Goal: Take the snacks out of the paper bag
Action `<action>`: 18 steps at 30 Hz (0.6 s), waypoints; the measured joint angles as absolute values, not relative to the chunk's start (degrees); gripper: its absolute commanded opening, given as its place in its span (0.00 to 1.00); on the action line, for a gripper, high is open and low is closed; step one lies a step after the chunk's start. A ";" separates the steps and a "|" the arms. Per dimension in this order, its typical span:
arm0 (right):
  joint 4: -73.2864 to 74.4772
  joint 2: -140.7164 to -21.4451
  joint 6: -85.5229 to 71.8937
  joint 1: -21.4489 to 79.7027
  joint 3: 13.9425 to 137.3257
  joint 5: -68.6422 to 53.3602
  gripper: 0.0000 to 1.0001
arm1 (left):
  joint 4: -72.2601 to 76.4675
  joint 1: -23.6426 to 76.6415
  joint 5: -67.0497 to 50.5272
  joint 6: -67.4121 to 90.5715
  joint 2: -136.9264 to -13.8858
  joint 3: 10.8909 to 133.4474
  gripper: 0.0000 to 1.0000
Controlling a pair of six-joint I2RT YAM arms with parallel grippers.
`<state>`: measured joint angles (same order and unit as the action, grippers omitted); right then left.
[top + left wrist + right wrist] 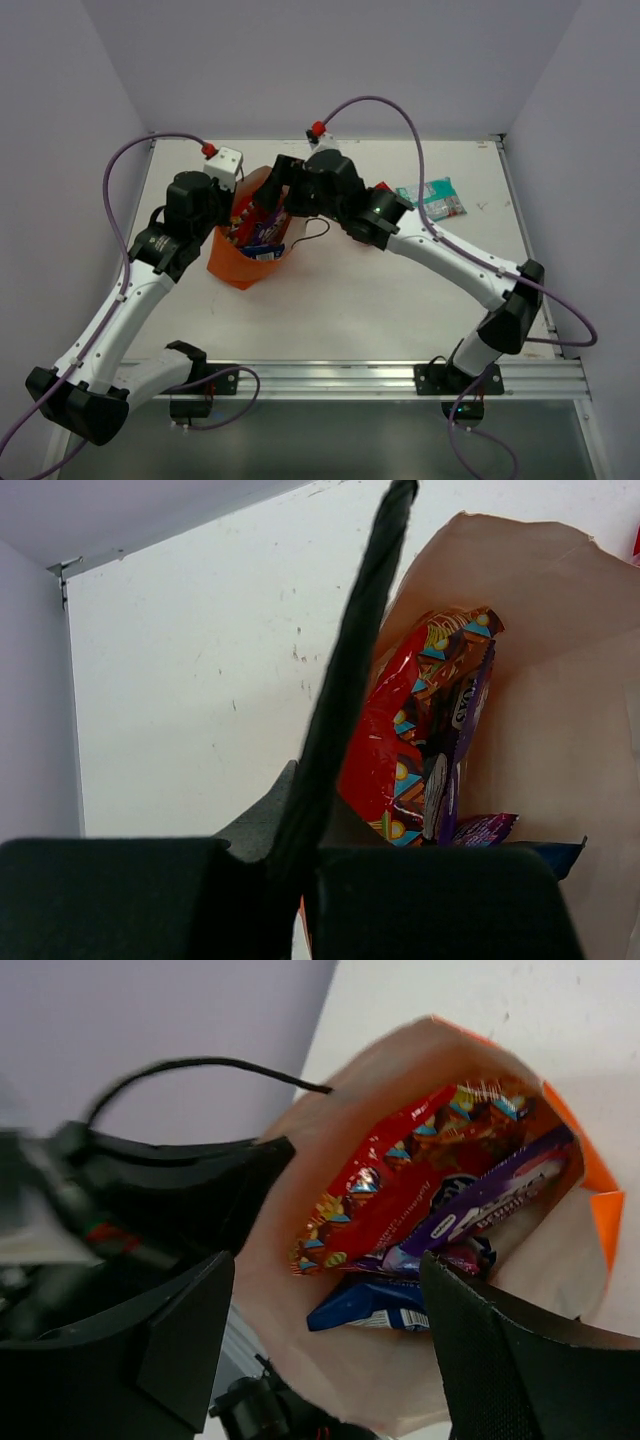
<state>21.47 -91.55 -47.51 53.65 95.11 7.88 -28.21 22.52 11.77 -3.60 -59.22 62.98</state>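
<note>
While left gripper (392, 510) pinches paper bag (235, 265), right gripper (328, 1263) spread over packed snacks (400, 1190).

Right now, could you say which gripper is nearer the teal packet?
Right. The right gripper hangs over the paper bag, toward the teal packet; the left gripper grips the bag's far rim.

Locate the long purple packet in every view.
Top external: purple packet left of centre, inside the paper bag.
Left wrist: purple packet right of centre, against the red packet.
Right wrist: purple packet right of centre, slanting beside the red packet.
Shared landmark: the red packet next to it.
</note>
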 measured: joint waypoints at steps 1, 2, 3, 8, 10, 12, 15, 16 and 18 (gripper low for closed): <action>21.78 -93.56 -48.16 54.11 95.44 8.03 0.76 | -28.21 22.52 11.77 -3.53 -59.22 62.98 0.00; 22.15 -95.50 -48.84 54.50 95.61 8.12 0.75 | -28.21 22.52 11.77 -3.42 -59.22 62.98 0.00; 22.74 -97.36 -49.41 54.78 95.64 8.27 0.74 | -28.18 22.52 11.77 -3.16 -59.22 62.98 0.00; 26.28 -103.63 -52.90 55.22 95.64 10.07 0.71 | -28.18 22.52 11.75 -2.35 -59.22 62.98 0.00; 27.00 -104.95 -54.43 55.22 95.61 11.46 0.71 | -28.12 22.52 11.75 -2.11 -59.22 62.98 0.00; 27.35 -105.75 -55.90 55.22 95.57 12.67 0.72 | -28.03 22.52 11.68 -2.02 -59.22 62.98 0.00; 27.53 -106.52 -58.33 55.22 95.50 14.31 0.72 | -27.97 22.52 11.09 -1.91 -59.20 62.98 0.00; 27.55 -106.78 -59.20 55.22 95.50 14.74 0.73 | -27.97 22.52 10.85 -1.61 -59.20 62.98 0.00; 27.53 -107.59 -60.66 55.22 95.55 16.01 0.73 | -27.94 22.52 10.39 -0.71 -59.16 62.98 0.00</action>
<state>27.53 -107.59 -60.66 55.22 95.55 16.01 -27.94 22.52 10.39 -0.71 -59.16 62.98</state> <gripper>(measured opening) 0.725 0.024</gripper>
